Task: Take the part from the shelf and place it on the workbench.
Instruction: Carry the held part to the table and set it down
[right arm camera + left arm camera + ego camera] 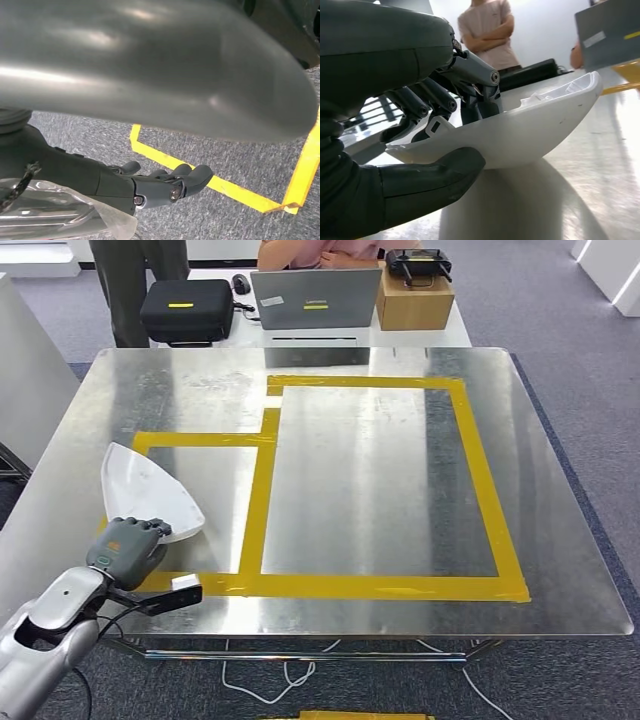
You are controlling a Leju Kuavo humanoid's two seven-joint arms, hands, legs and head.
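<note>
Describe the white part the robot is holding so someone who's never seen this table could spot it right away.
Find the shiny metal workbench marked with yellow tape rectangles. Over the left edge of the smaller rectangle near the robot's left, the left hand grips a white curved plastic shell, shallow and pointed like a boat hull. It is the table's one white object.

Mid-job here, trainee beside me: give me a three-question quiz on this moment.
1. True or false: the left hand grips the white part.
2. Where is the part? A) over the left edge of the smaller yellow-taped box on the workbench; B) inside the larger one; C) on the floor.
3. Fill in: the right hand hangs over grey carpet, holding ____.

Key: 1 true: thumb under the rim, fingers over it. 2 A, at the workbench's left side. 3 nothing, fingers only lightly curled.
</note>
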